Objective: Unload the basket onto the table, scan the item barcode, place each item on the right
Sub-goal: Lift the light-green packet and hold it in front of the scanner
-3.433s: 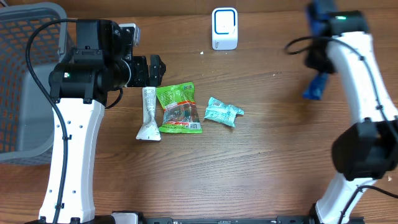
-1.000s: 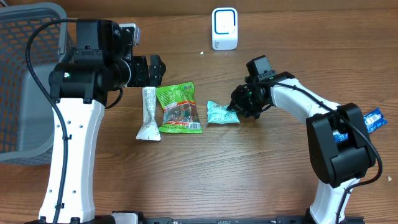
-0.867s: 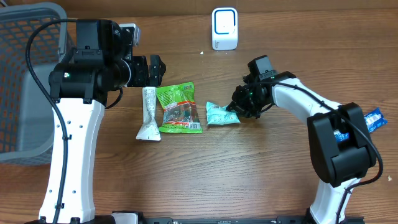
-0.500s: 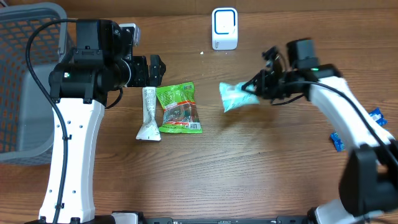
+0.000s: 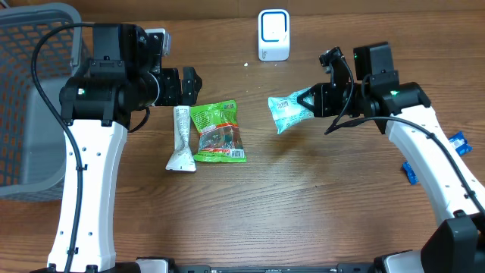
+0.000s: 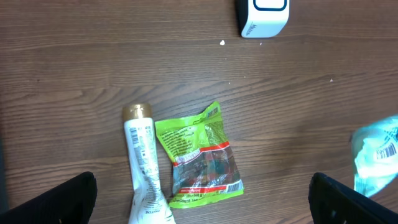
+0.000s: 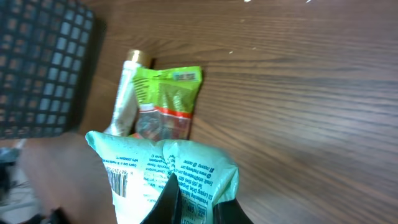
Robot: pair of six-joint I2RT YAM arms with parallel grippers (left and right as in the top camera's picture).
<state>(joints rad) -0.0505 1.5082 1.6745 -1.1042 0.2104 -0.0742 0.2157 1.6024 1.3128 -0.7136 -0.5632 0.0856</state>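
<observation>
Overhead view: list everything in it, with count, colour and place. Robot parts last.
teal packet: one, teal, held off the table in the right gripper
green snack bag: one, green, mid-table
tube: one, white with gold cap, just left of the green snack bag
scanner: one, white, far edge
basket: one, grey, far left
blue packet: one, blue, right edge
table: one, brown wood
left gripper: open, above the tube
right gripper: shut on the teal packet

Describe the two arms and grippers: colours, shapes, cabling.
The left arm and right arm both have white tubular links and black joint housings, each with a small green light. A loose black cable runs along the left one, and another loops beside the right. The left gripper and right gripper are black.
</observation>
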